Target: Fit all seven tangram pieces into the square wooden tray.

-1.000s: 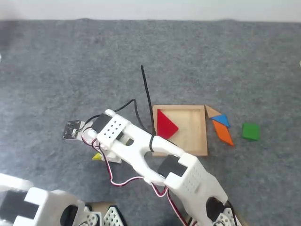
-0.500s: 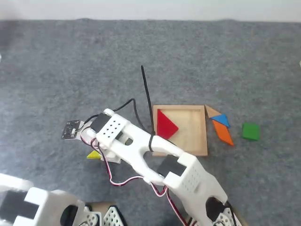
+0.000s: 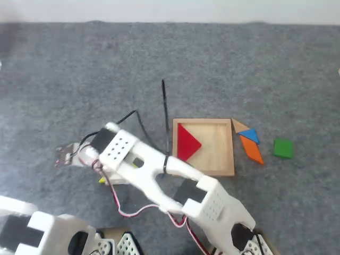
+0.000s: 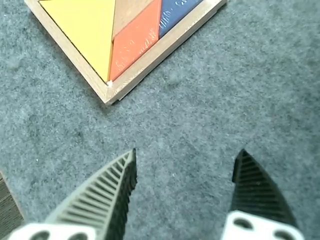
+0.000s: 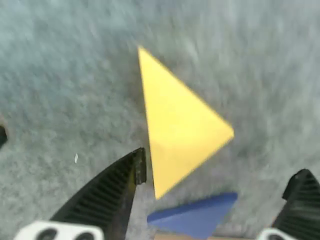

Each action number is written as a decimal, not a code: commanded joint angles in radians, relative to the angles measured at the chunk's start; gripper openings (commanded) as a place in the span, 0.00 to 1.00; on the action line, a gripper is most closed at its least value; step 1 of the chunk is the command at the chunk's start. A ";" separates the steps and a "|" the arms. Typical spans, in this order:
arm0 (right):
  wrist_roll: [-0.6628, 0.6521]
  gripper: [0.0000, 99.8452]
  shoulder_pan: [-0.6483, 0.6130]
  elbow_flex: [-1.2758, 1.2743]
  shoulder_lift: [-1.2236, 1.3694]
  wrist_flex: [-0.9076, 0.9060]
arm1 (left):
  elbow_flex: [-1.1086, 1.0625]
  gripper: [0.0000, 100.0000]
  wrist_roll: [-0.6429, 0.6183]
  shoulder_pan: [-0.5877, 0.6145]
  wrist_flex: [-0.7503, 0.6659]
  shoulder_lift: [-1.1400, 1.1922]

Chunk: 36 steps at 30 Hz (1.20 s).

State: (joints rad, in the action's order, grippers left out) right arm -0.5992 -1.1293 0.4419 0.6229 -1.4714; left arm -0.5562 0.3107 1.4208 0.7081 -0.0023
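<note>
The square wooden tray [image 3: 232, 149] lies right of centre with a red triangle [image 3: 187, 142] in its left half. A tan triangle [image 3: 240, 126], a blue triangle [image 3: 251, 135], an orange parallelogram [image 3: 252, 149] and a green square [image 3: 283, 148] lie on the carpet to its right. My right arm stretches left across the carpet; a yellow triangle [image 3: 102, 180] peeks out under its wrist. My right gripper [image 5: 220, 170] is open just above that yellow triangle [image 5: 177, 132], beside a blue piece [image 5: 192, 218]. My left gripper [image 4: 187, 155] is open over bare carpet.
A wooden tray corner [image 4: 150, 65] holding yellow, orange and blue pieces lies beyond the left gripper. A black cable [image 3: 165, 106] stands up from the right arm near the tray's left edge. The grey carpet runs on to the far side.
The right arm's wrist has swung further left and slightly nearer, covering more of the yellow triangle. The tray and the pieces to its right have not moved.
</note>
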 commanded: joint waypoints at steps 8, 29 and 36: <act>-0.072 0.42 -0.062 0.049 0.074 0.065 | 0.151 0.31 0.006 0.130 0.008 -0.005; -0.169 0.42 0.015 0.061 0.064 0.033 | 0.156 0.31 0.011 0.143 0.008 -0.006; -0.201 0.42 0.027 0.064 0.102 0.035 | 0.156 0.31 0.049 0.169 0.009 -0.006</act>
State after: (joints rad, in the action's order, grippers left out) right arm -0.7848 -1.1324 0.4572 0.7457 -1.4285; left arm -0.4411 0.3460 1.5850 0.7081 0.0023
